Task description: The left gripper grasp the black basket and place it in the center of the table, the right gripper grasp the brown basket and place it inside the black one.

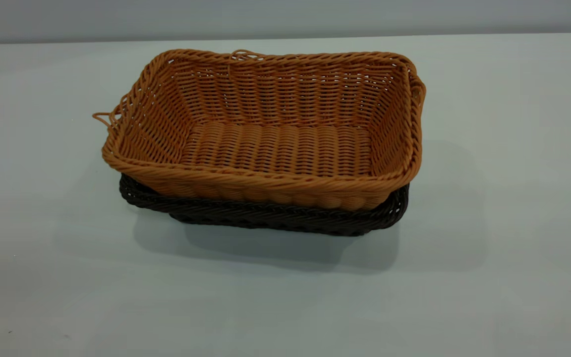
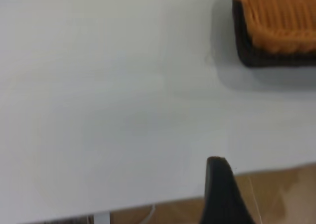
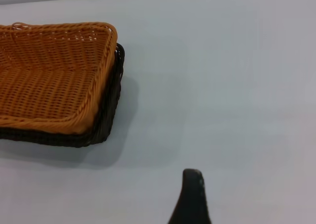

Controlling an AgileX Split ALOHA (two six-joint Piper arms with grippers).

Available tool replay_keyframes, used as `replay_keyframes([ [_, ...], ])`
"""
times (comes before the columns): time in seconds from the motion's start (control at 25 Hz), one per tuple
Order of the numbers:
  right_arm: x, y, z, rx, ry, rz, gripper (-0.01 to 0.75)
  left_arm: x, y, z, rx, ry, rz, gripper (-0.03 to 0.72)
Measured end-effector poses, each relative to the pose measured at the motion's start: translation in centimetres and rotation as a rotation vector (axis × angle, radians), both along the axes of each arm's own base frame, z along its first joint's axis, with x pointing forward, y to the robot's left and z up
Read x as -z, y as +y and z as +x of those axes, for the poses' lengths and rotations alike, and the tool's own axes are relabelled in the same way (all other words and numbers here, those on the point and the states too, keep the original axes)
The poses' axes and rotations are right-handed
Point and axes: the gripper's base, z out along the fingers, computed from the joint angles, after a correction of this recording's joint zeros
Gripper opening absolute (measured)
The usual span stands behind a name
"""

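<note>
The brown basket (image 1: 275, 144) sits crooked inside the black basket (image 1: 265, 215), so a bump could tip it; I cannot tell how open either arm's jaws are.

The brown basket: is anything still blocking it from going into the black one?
No. The brown basket already sits nested inside the black basket on the table. Only bare table shows between the baskets and the one visible finger of the left gripper and of the right gripper.

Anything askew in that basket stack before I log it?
The brown basket sits nested in the black basket, slightly skewed: the black rim shows more at the front-left corner. A loose loop sticks out at its left rim.
</note>
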Motion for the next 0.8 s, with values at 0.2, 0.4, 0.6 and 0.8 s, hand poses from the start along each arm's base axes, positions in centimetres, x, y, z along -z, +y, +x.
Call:
replay_keyframes([
  [0.2, 0.00, 0.02, 0.00, -0.001, 0.000, 0.001, 0.539, 0.07, 0.01, -0.27, 0.000, -0.012, -0.001, 0.401],
  [0.4, 0.00, 0.04, -0.01, -0.003, 0.000, 0.004, 0.539, 0.07, 0.01, -0.27, 0.000, -0.012, -0.001, 0.401],
  [0.6, 0.00, 0.04, -0.01, -0.003, 0.000, 0.004, 0.539, 0.07, 0.01, -0.28, 0.000, -0.012, -0.001, 0.401],
  [0.8, 0.00, 0.05, -0.01, -0.004, 0.001, 0.005, 0.539, 0.07, 0.01, -0.28, 0.000, -0.012, -0.001, 0.401],
])
